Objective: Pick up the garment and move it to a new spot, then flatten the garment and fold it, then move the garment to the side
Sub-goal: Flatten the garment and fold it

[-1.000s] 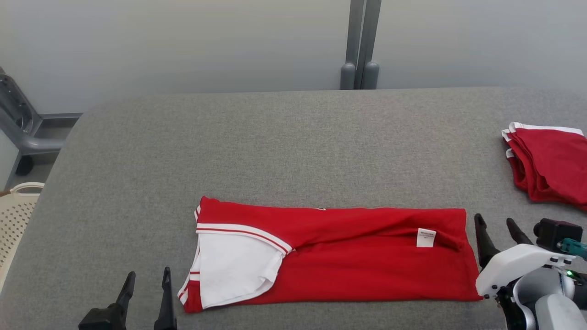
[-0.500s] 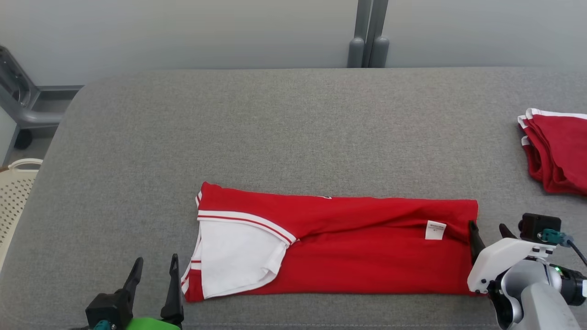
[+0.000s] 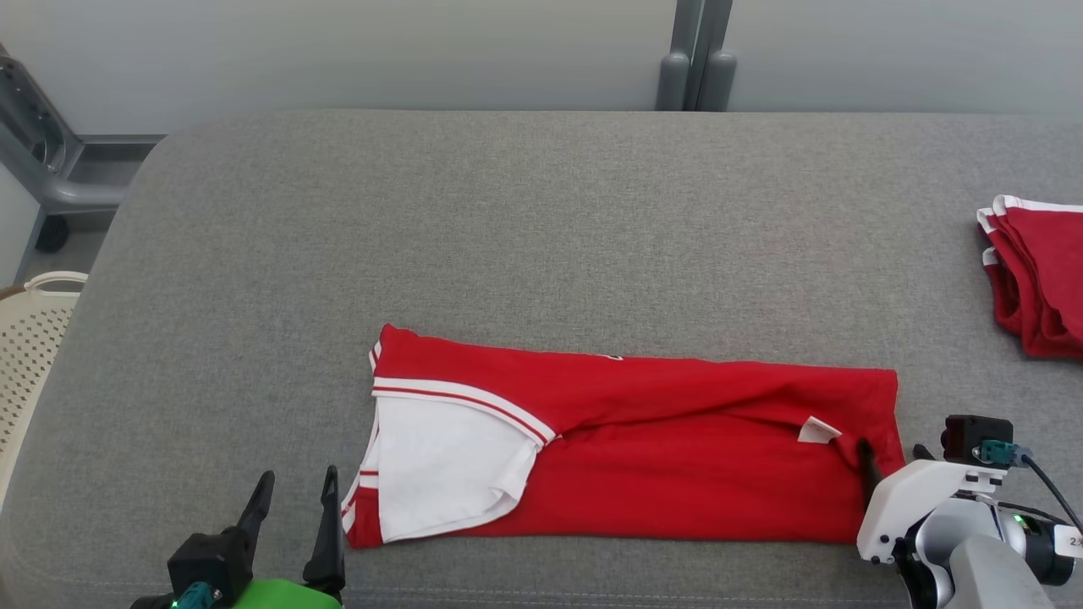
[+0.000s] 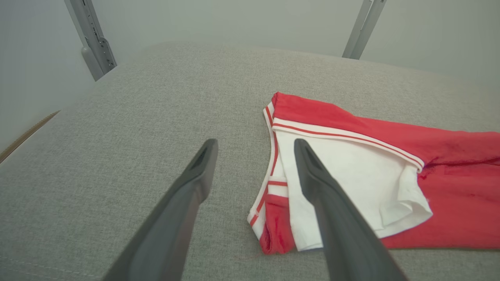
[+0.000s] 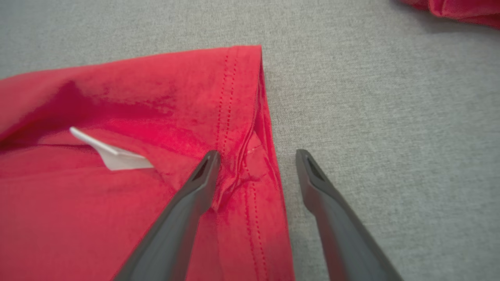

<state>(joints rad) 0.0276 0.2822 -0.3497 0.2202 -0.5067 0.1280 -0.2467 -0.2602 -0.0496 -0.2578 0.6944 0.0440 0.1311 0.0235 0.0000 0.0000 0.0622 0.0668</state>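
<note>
The garment (image 3: 677,474) is a red shirt with a white, red-striped sleeve, folded into a long strip near the front of the grey padded table (image 3: 508,237). My right gripper (image 3: 893,452) stands open astride the strip's right hem. In the right wrist view the right gripper (image 5: 256,155) has one finger pressing into the garment (image 5: 97,214) beside its white label (image 5: 117,158), and the other finger over bare table. My left gripper (image 3: 298,482) is open just left of the sleeve end. In the left wrist view the left gripper (image 4: 254,145) hovers at the edge of the garment (image 4: 461,187).
A stack of folded red garments (image 3: 1036,271) lies at the table's right edge. A cream perforated basket (image 3: 30,338) stands off the left side. A grey post (image 3: 694,55) rises behind the table, and a grey metal frame (image 3: 42,169) stands at far left.
The head camera has shifted. My right gripper has moved left onto the garment's right hem, bunching the cloth and tipping the label. The left gripper has edged closer to the sleeve end.
</note>
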